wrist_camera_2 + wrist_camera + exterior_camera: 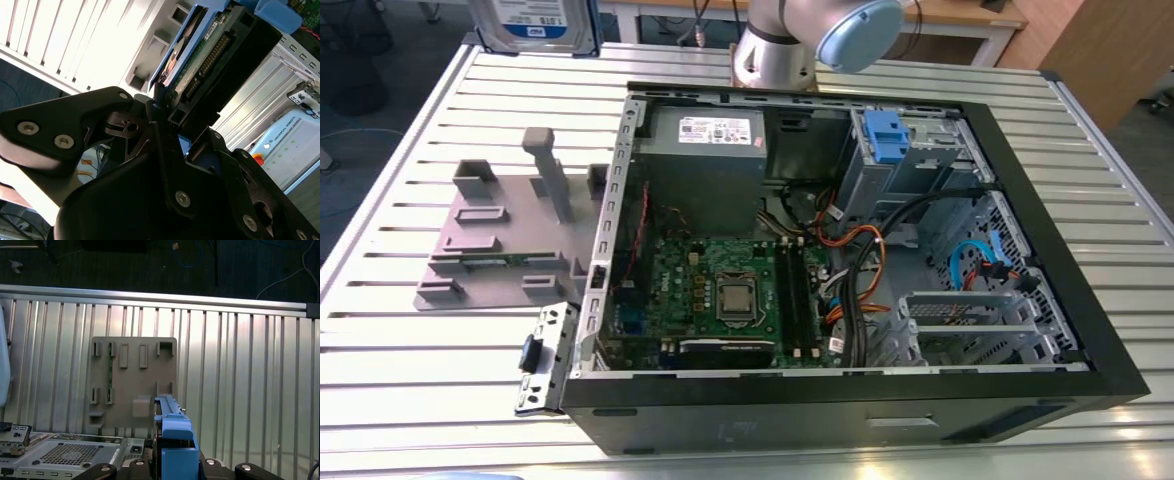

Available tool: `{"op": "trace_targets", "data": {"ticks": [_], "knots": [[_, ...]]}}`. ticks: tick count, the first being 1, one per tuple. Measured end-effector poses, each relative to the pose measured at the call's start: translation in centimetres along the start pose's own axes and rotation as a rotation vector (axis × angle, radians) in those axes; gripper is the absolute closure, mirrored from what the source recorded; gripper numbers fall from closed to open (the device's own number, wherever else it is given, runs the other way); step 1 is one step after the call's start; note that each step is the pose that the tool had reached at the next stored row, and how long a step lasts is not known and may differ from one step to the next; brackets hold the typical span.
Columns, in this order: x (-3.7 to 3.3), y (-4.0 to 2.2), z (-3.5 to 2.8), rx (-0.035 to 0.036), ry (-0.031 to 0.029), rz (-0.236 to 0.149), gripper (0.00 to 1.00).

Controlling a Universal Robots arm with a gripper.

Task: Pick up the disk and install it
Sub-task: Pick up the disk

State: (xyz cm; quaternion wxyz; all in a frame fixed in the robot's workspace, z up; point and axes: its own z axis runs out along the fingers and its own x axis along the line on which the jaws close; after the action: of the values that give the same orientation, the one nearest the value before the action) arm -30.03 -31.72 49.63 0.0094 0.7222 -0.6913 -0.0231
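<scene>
1. Gripper (pixel 182 120) fingers are clamped on one edge of the disk (pixel 200 55), its circuit board side shown in the second wrist view.
2. Pick-up is judged done. The disk is held off the table at the exterior view's left, well apart from the open computer case (pixel 1067 300).
3. Installation is judged not yet done.
4. Counted: one disk, one gripper, one grey fixture plate (pixel 500 235), one case, and one blue clip (pixel 885 135) in its drive bay.
</scene>
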Motion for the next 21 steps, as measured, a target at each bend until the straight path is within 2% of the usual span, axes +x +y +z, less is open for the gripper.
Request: {"op": "trace_targets", "data": {"ticks": [21], "knots": [[0.07, -1.59, -0.07, 0.0, 0.0, 0.0, 0.63]]}}
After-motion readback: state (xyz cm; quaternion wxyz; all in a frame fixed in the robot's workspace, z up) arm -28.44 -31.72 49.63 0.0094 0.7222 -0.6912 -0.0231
